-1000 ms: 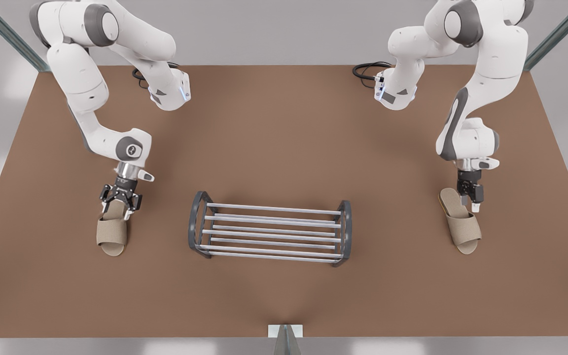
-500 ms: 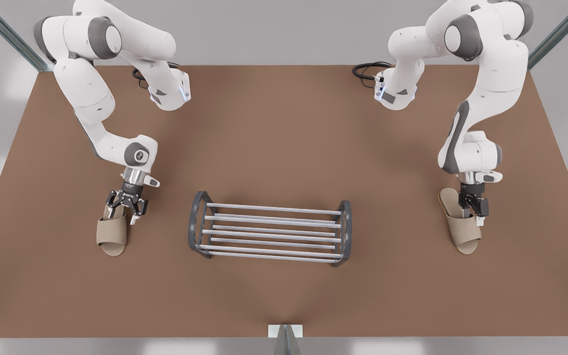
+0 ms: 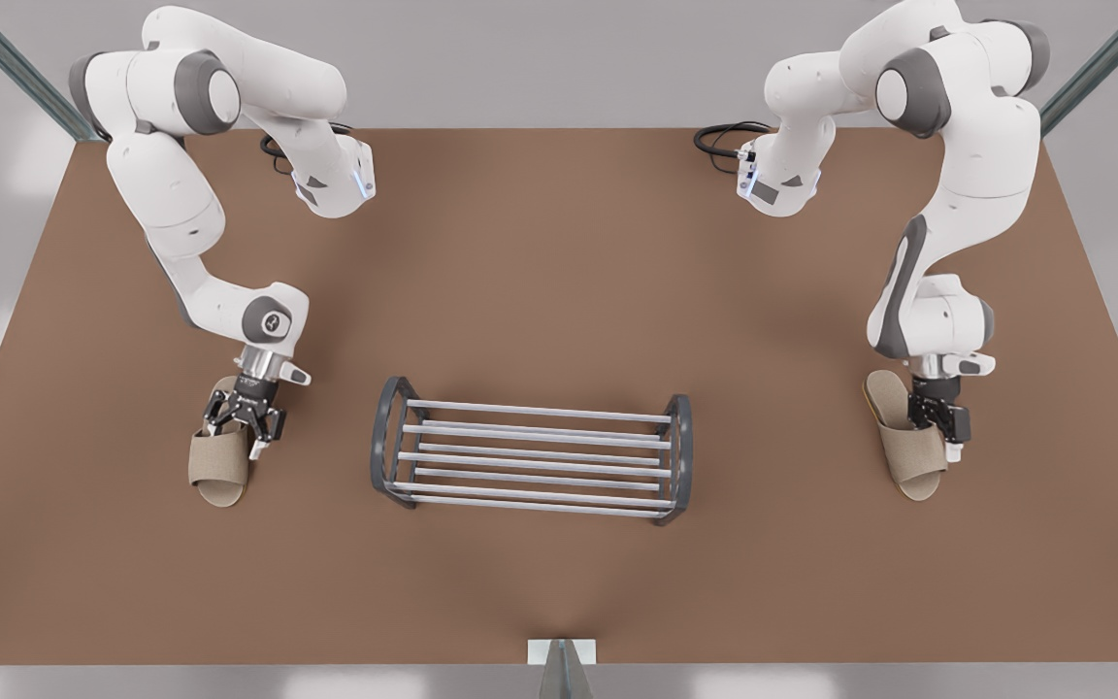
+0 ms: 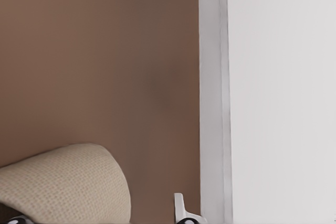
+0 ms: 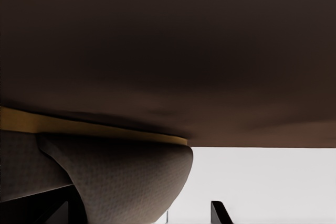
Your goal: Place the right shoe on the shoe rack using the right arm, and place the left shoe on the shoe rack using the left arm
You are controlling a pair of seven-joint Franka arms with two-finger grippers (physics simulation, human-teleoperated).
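The shoe rack (image 3: pixel 530 456) stands on the brown table (image 3: pixel 559 272), midway between the two arms, with its pale grey bars running across the front view and a dark rounded end frame at each side. No shoe lies on it.

Right arm: located at the front view's left. The right gripper (image 3: pixel 241 427) points down over the right shoe (image 3: pixel 217 471), a beige slipper lying flat on the table, well apart from the rack's end frame on that side. The gripper is released: its fingers are spread and stand astride the rear edge of the slipper's strap. In the right wrist view the strap of the right shoe (image 5: pixel 121 182) sits between the two dark fingers (image 5: pixel 220 212), with a yellow sole edge showing beside it.

Left arm: located at the front view's right. The left gripper (image 3: pixel 937 427) points down at the left shoe (image 3: pixel 913 461), a second beige slipper lying on the table at a slight angle, well apart from the rack's other end frame. This gripper is also released, with one finger over the slipper and the other outside it, toward the table edge. In the left wrist view the woven strap of the left shoe (image 4: pixel 68 182) lies beside one fingertip, the other fingertip (image 4: pixel 181 211) stands clear of it over bare table, and the table edge runs just beyond
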